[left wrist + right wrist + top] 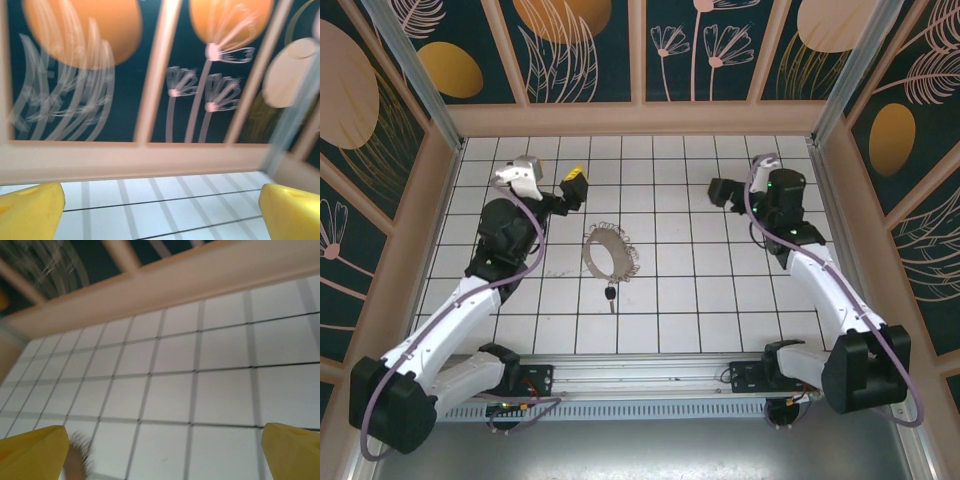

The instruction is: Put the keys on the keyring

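Nearest the arm bases, past the metal rail (650, 375) at the table's front edge, the key (610, 298) lies flat on the white tiled table (720, 300), roughly midway between the two arms. Its long axis runs near to far, with the black rounded head at the far end and the thin blade pointing back toward the rail. Just beyond the head lies the keyring (609, 251), a broad grey-brown loop flat on the tiles. It is drawn into an oval whose long axis also runs near to far, with tiny rings fringing its right side. Whether head and loop touch is too fine to tell. Bare tiles lie around both, and nothing rests on top of them. Farther back, the left gripper (575, 186) hangs to the far left of the loop and the right gripper (719, 190) is well apart to its far right, both clear of the key. In the left wrist view the yellow fingers (30, 210) stand at the frame's opposite edges, spread wide with nothing between them. The right wrist view shows its fingers (290, 450) spread just as wide, also holding nothing. Purple cables (450, 310) run along each arm. Behind everything stands the dark floral back wall (640, 50).
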`<act>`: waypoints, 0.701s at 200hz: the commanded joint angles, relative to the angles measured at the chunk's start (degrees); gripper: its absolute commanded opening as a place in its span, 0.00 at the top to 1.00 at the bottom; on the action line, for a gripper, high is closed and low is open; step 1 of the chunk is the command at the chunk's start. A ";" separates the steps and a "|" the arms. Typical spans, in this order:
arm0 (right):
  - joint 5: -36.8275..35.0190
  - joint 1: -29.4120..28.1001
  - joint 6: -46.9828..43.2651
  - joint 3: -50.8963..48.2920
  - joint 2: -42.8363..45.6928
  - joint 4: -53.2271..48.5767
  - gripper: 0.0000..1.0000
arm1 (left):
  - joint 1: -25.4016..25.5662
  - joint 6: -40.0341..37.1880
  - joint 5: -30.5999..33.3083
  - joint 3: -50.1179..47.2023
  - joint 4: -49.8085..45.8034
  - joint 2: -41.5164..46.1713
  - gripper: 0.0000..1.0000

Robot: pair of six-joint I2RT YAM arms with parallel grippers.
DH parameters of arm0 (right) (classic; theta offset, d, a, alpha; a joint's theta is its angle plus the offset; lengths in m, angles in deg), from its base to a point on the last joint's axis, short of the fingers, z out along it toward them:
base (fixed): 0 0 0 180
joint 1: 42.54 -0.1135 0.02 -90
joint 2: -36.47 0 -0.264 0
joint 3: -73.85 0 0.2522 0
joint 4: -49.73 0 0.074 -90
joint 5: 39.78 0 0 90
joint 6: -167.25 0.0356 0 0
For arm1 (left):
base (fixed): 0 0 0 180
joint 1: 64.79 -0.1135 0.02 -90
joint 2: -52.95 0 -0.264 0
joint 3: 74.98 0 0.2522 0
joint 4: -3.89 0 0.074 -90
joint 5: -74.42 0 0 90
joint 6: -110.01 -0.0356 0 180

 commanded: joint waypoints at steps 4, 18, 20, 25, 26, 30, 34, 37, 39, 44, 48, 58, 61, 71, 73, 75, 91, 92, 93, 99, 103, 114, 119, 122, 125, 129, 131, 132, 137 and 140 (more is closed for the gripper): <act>-10.28 3.38 1.70 -4.72 1.94 10.26 0.01 | -1.67 -10.25 13.70 -5.53 3.44 3.25 0.01; -15.73 3.89 -0.12 -7.85 1.83 14.59 0.01 | -3.60 -11.64 16.25 -10.86 7.20 4.72 0.01; -16.26 3.91 -0.70 -8.32 1.80 15.26 0.01 | -4.19 -11.73 16.32 -11.72 7.69 4.86 0.01; -17.69 3.99 -1.75 -9.40 1.65 16.71 0.01 | -5.61 -11.61 16.09 -13.56 8.92 4.94 0.01; -17.97 4.04 -1.90 -9.60 1.67 16.93 0.01 | -5.92 -11.55 16.09 -13.94 9.55 4.94 0.01; -19.07 4.23 -2.43 -10.47 1.54 17.89 0.01 | -7.14 -11.11 15.95 -15.29 10.97 4.75 0.01; -19.75 4.46 -2.81 -11.35 1.49 18.95 0.01 | -8.24 -10.55 15.69 -16.75 12.43 4.50 0.01; -20.05 4.69 -3.09 -12.13 1.49 19.87 0.01 | -9.24 -10.13 15.51 -17.90 14.17 4.18 0.01; -19.98 4.90 -3.36 -12.82 1.50 20.56 0.01 | -9.69 -9.67 15.32 -18.93 14.44 3.87 0.01; -19.42 5.37 -4.16 -14.34 1.45 22.07 0.01 | -11.31 -8.79 14.61 -20.59 16.86 3.01 0.01; -19.12 5.73 -4.66 -15.44 1.39 23.26 0.01 | -12.41 -8.15 13.89 -21.59 18.26 2.13 0.01; -20.73 6.16 -5.67 -18.36 1.07 26.19 0.01 | -14.32 -7.07 13.70 -23.78 21.93 -1.03 0.01; -21.47 6.25 -5.92 -19.12 0.83 27.15 0.01 | -14.80 -6.96 13.89 -24.36 23.27 -2.09 0.01; -23.78 6.70 -6.65 -21.51 -0.08 29.58 0.01 | -15.77 -6.97 14.13 -26.18 27.42 -5.58 0.01; -24.07 6.83 -6.84 -21.97 -0.26 30.15 0.01 | -15.87 -7.01 14.16 -26.52 28.21 -6.37 0.01; -24.34 6.82 -7.17 -22.55 -0.48 30.62 0.01 | -15.98 -7.02 14.22 -26.89 29.02 -7.05 0.01; -26.34 7.27 -9.58 -26.70 -1.97 36.17 0.01 | -16.52 -9.73 12.90 -29.09 35.57 -11.52 0.02; -26.34 7.31 -9.68 -26.95 -2.04 36.55 0.01 | -16.56 -9.87 12.69 -29.09 35.51 -11.73 0.01; -26.38 7.33 -9.77 -27.16 -2.11 36.87 0.01 | -16.63 -9.94 12.49 -29.13 35.52 -11.92 0.01; -26.36 7.54 -10.11 -28.47 -2.62 38.92 0.01 | -17.15 -10.61 12.19 -29.68 37.40 -13.36 0.01; -26.38 7.75 -10.13 -29.11 -2.98 40.09 0.01 | -17.44 -10.77 11.96 -30.30 39.80 -14.51 0.01; -25.94 8.08 -10.33 -31.10 -3.54 44.26 0.01 | -18.60 -10.45 10.49 -32.05 45.58 -17.72 0.01; -25.83 8.06 -10.61 -32.13 -3.81 46.60 0.01 | -18.98 -9.83 10.41 -32.09 46.69 -19.38 0.01; -25.75 8.11 -10.76 -32.66 -4.02 47.88 0.01 | -19.20 -9.72 10.15 -32.12 47.22 -20.27 0.02; -25.50 8.21 -10.85 -33.28 -4.23 49.40 0.01 | -19.30 -9.85 9.78 -32.25 48.32 -21.21 0.02; -24.83 8.28 -11.18 -34.33 -4.56 51.69 0.01 | -19.40 -10.12 9.10 -32.46 49.97 -22.38 0.01; -24.42 8.30 -11.40 -34.91 -4.74 53.01 0.01 | -19.46 -10.21 8.77 -32.46 50.50 -22.88 0.01; -24.20 8.35 -11.47 -35.14 -4.83 53.67 0.01 | -19.48 -10.24 8.69 -32.40 50.71 -23.12 0.01; -23.08 8.43 -11.86 -36.53 -5.41 56.87 0.01 | -19.51 -10.32 8.30 -32.32 51.35 -24.19 0.01; -22.82 8.44 -11.89 -37.12 -5.81 58.96 0.01 | -19.58 -10.26 8.20 -32.18 51.74 -24.69 0.01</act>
